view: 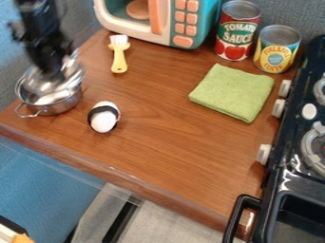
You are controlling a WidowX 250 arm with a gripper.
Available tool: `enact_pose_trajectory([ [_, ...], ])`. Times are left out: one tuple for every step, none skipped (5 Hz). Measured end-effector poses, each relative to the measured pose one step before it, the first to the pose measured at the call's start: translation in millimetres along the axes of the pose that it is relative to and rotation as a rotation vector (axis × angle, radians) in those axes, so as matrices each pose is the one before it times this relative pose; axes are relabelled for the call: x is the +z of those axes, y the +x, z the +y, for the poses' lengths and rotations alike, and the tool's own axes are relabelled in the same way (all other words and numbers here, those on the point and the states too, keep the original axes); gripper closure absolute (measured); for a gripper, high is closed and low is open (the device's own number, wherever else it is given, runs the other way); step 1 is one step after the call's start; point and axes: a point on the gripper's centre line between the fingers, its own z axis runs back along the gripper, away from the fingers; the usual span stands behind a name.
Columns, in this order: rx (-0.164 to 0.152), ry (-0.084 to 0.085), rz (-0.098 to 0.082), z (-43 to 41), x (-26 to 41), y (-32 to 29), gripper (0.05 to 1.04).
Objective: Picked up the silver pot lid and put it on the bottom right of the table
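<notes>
A brown wood-grain table [171, 147] with a rounded front edge is seen at a slant from above. A grey wall [282, 10] rises behind it; blue and grey surfaces lie below the front edge. A black toy stove [289, 178] with pale knobs borders the right side. At the back stands a teal and white toy microwave [164, 21] with orange buttons.

Beside it are two metal cans. The taller can [236, 31] has a red, white and green label with lettering and pictured tomatoes. The shorter can [274, 53] has a yellow label, also lettered, with a blue round centre.

A folded green cloth [234, 90] lies in front of the cans. A yellow-handled brush [119, 56] lies left of centre, and nearer the front is a white egg [102, 121] with a black band.

At the left, the silver lid [68, 76] is tilted over a silver pot [60, 105]. The black gripper [53, 75] is gripping the lid.
</notes>
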Motion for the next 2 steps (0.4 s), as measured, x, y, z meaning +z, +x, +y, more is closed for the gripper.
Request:
enact_pose_trajectory([
  [-0.1054,0.0023,-0.093,-36.41,32.76,27.18,0.798],
  [-0.0915,-0.0771,-0.0469,-46.41,11.21,6.96,0.798],
])
